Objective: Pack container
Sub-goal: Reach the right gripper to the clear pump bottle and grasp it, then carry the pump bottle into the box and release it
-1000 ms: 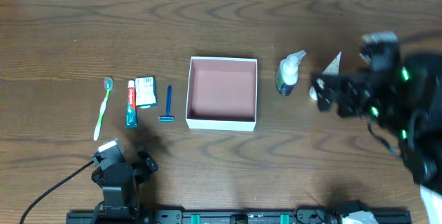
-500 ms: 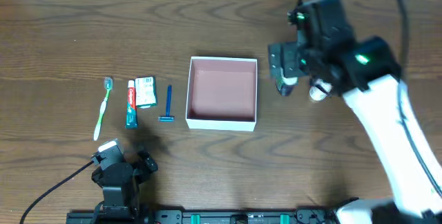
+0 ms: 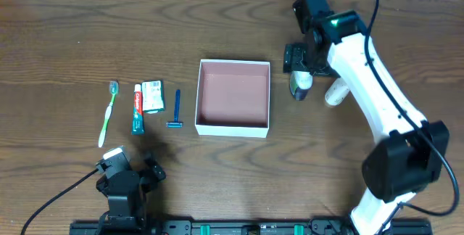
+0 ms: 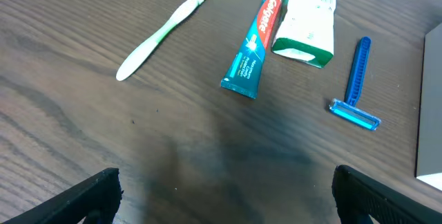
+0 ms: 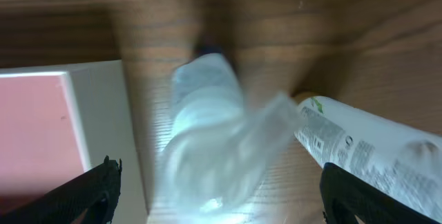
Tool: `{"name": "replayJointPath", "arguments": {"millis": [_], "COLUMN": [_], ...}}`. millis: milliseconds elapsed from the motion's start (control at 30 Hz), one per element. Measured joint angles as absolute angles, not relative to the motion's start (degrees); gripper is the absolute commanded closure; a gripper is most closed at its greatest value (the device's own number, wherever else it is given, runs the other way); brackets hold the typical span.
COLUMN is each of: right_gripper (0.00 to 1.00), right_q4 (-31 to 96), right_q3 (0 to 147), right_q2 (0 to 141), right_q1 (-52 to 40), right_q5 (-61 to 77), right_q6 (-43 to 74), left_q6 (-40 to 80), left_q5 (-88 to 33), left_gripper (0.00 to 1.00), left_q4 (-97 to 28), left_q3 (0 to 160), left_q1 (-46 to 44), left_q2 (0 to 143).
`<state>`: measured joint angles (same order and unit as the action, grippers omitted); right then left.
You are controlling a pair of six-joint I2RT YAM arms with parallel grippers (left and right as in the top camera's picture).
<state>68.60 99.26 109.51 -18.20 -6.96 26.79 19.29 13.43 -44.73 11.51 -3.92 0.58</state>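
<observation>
Dark wood tabletop (image 3: 65,25) filled every view. Just right of the container (image 3: 233,128), the right gripper (image 5: 221,182) hung with its fingers (image 5: 100,186) spread wide, one on each side of a clear spray bottle (image 5: 207,131). The bottle was blurred in the wrist view, so whether the fingers touched it could not be told; nothing was clamped. A white tube (image 5: 362,141) lay just beyond the bottle, on the side away from the container.

The container sat open-topped at mid-table, with white walls and a pink floor and nothing inside it.

Well to the left of the container and nearer the robot's base, the left gripper (image 4: 224,193) was also fully spread, holding nothing above bare wood. Left of the container lay a row: a blue razor (image 3: 176,109) nearest, then a green-and-white box (image 3: 152,96), a toothpaste tube (image 3: 138,109) and a toothbrush (image 3: 107,115).

A second earlier the right arm had been a blur far to the container's right. Half a second earlier it had swung over the bottle, and now it reached down onto it from the far side. The left arm, the container and the row of toiletries had not shifted.
</observation>
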Motion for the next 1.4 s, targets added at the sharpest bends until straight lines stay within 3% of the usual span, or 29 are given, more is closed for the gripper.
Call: {"name": "replayJointPath", "arguments": {"millis": [667, 1100, 1400], "right_gripper": [0.23, 0.54, 0.61], "right_q4": [65.45, 63.83, 64.77], "right_q3": [98.83, 98.13, 97.3], "right_q2": [113.95, 113.95, 111.61], "right_q1": [-18.11, -18.11, -18.24], "right_q5": [-6.46, -7.16, -8.97], "right_q6": [26.74, 26.55, 26.26], "left_q6": [19.29, 19.29, 19.31], "left_q5": [13.43, 13.43, 13.43], "left_gripper": [0.02, 0.02, 0.02], "left_q4": [-44.73, -44.73, -44.73], "left_q3": [11.51, 11.51, 11.51], "left_q1": [-3.92, -3.92, -3.92], "left_q2": [0.58, 0.58, 0.58]}}
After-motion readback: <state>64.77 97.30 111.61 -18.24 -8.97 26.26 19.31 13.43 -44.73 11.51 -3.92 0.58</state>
